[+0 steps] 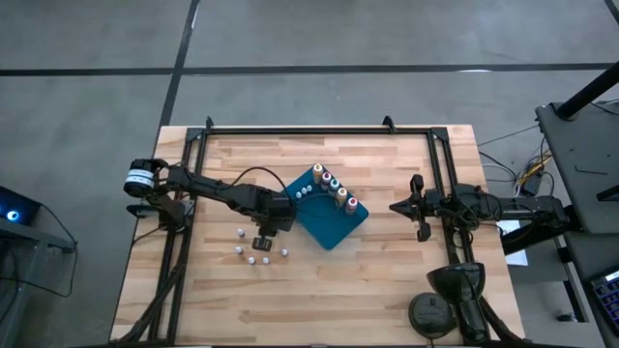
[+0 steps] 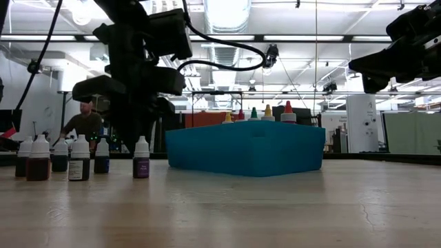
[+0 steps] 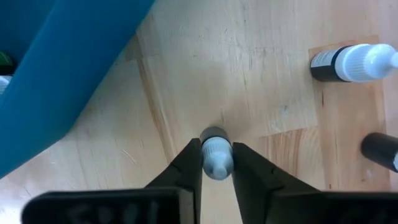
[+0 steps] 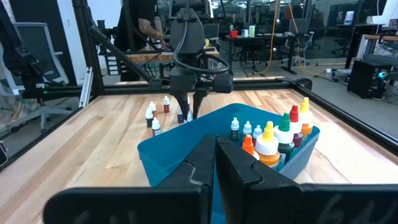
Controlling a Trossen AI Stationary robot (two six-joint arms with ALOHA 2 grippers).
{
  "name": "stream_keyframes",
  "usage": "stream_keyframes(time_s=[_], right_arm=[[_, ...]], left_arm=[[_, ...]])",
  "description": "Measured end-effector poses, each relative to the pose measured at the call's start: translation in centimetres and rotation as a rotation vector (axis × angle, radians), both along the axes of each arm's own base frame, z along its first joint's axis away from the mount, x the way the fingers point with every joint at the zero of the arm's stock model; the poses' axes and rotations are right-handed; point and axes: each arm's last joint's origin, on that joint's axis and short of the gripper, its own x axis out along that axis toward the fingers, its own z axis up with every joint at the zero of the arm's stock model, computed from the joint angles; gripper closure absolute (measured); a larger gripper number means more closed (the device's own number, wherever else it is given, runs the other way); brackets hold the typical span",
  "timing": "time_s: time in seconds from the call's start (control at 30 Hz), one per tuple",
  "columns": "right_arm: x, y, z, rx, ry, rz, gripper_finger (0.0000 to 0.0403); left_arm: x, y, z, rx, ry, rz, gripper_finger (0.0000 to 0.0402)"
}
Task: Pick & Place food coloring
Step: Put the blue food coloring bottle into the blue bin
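Several small white-topped food coloring bottles (image 1: 250, 261) stand on their bases on the wooden table, left of the blue tray (image 1: 334, 230). Inside the tray stand bottles with coloured tops (image 4: 268, 142) and a few white-topped ones (image 1: 303, 191). My left gripper (image 3: 216, 165) is down among the loose bottles, beside the tray's near-left side, and is shut on one white-topped bottle (image 3: 215, 149). My right gripper (image 1: 395, 206) waits shut and level at the table's right, clear of the tray. My left gripper pinches the bottle's white cap (image 3: 216, 160) between its two fingers (image 3: 188, 167), one on each side. The fingers come steeply from above, pointing down. The bottle stands upright under them, its dark body (image 3: 214, 133) toward the table; whether its base is on the wood is hidden.
Two more loose bottles (image 3: 351, 62) (image 3: 380, 150) stand close to the held one. A black frame rail (image 1: 319, 129) runs around the table's far and side edges. Bare wood lies near the table's front edge. A person (image 2: 85, 124) sits in the room beyond.
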Motion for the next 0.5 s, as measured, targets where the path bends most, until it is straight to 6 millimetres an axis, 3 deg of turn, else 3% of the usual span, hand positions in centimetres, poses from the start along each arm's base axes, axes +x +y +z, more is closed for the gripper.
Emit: stream_keyframes(time_s=[0.23,0.5], right_arm=[[0.0,0.0,0.0,0.001,0.0,0.0,0.0394],[0.0,0.0,0.0,0.002,0.0,0.0,0.0394]], left_arm=[[0.4,0.1,1.4,0.0,0.017,0.005,0.036],[1.2,0.7,5.4,-0.003,0.056,0.043,0.036]])
